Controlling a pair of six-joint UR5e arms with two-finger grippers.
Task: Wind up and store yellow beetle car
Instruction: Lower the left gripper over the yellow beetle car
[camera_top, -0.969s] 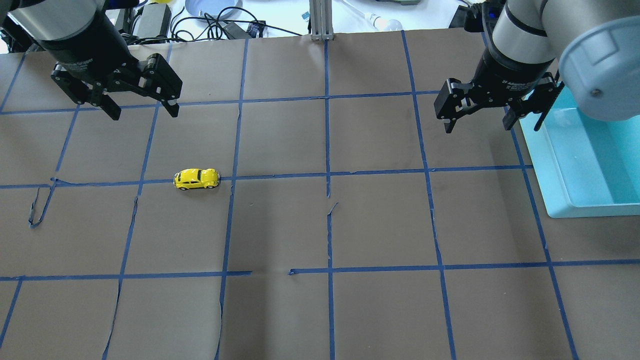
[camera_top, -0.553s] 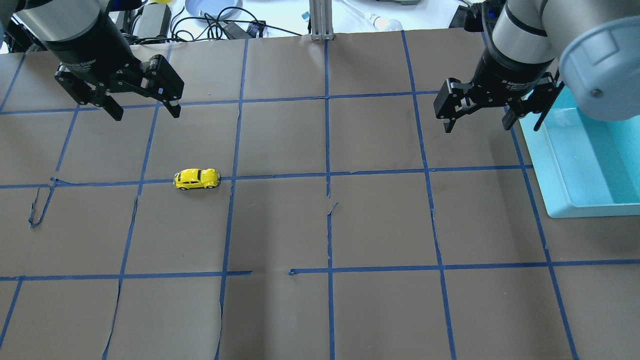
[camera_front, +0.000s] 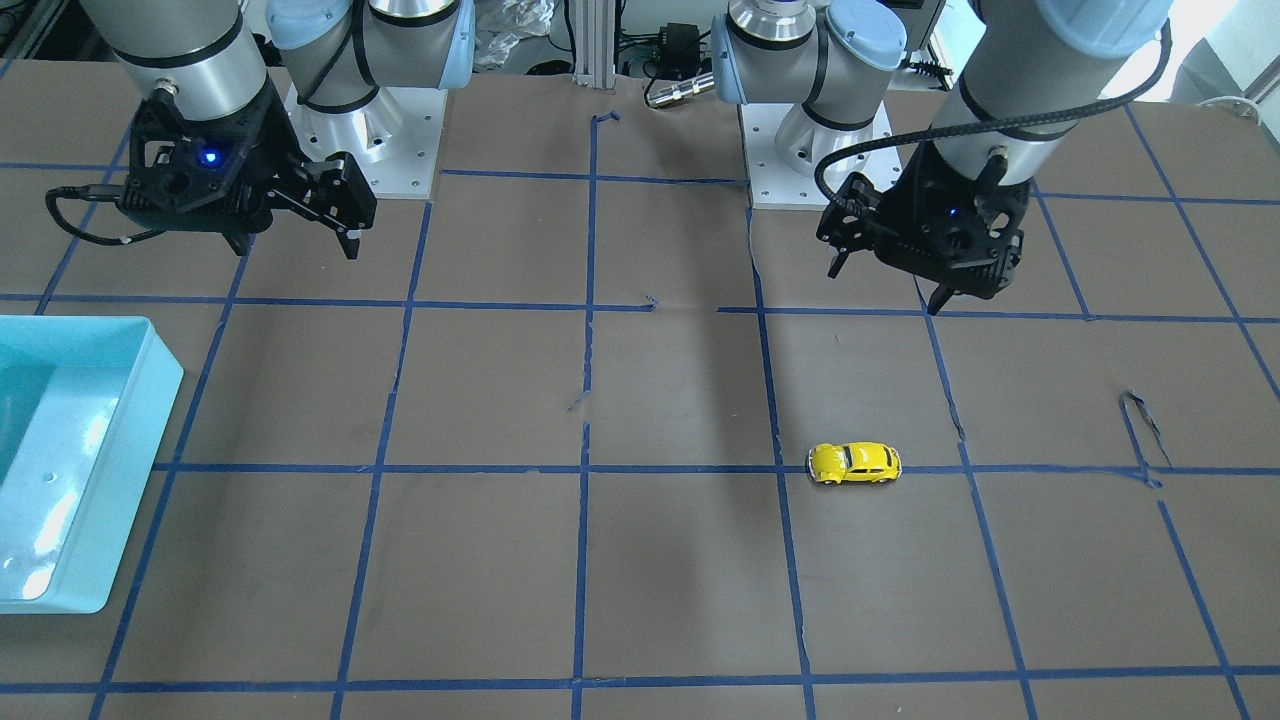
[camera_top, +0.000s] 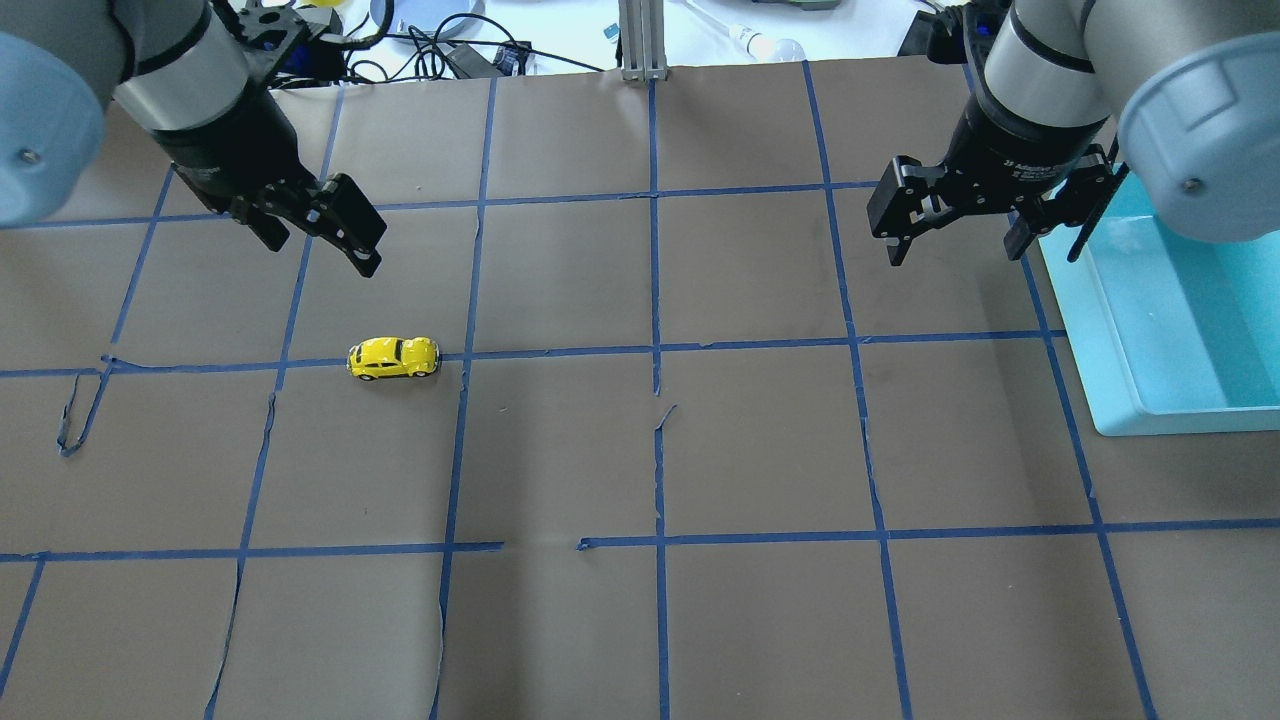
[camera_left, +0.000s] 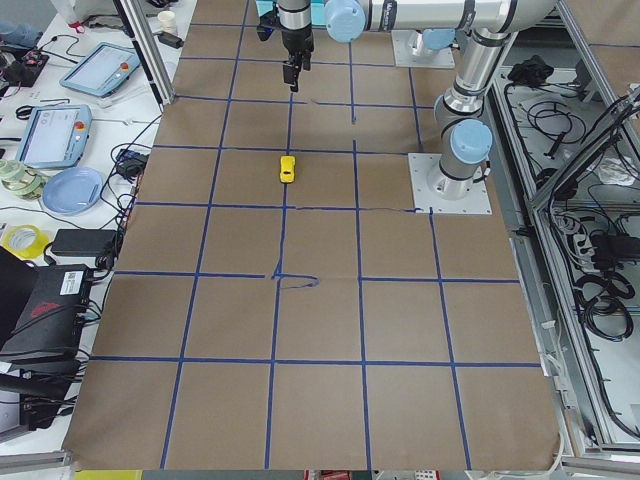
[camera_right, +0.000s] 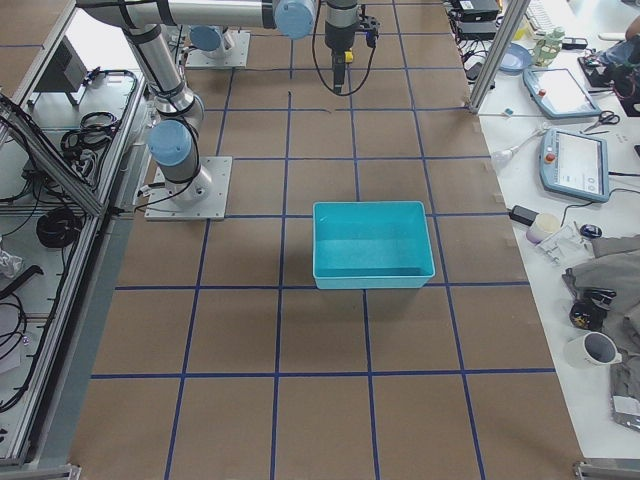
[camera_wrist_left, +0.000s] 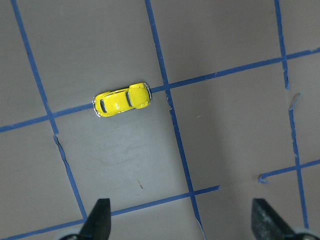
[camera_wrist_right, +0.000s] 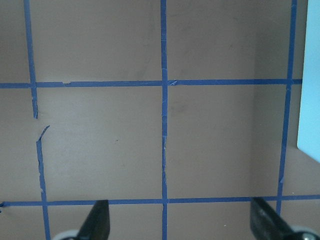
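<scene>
The yellow beetle car (camera_top: 393, 358) stands on its wheels on the brown table, on a blue tape line, left of centre. It also shows in the front view (camera_front: 854, 463), the left side view (camera_left: 287, 168) and the left wrist view (camera_wrist_left: 121, 99). My left gripper (camera_top: 322, 255) is open and empty, hovering above the table behind and a little left of the car; its fingertips (camera_wrist_left: 97, 220) frame bare table. My right gripper (camera_top: 985, 255) is open and empty, far right, next to the bin.
A light blue open bin (camera_top: 1120, 400) stands at the table's right side, seen also in the front view (camera_front: 160, 400) and the right side view (camera_right: 370, 210). Blue tape lines grid the brown paper. Cables and clutter lie beyond the far edge.
My left gripper has swung right and nearer the car and has turned about its axis. The car and the right arm have not moved.
</scene>
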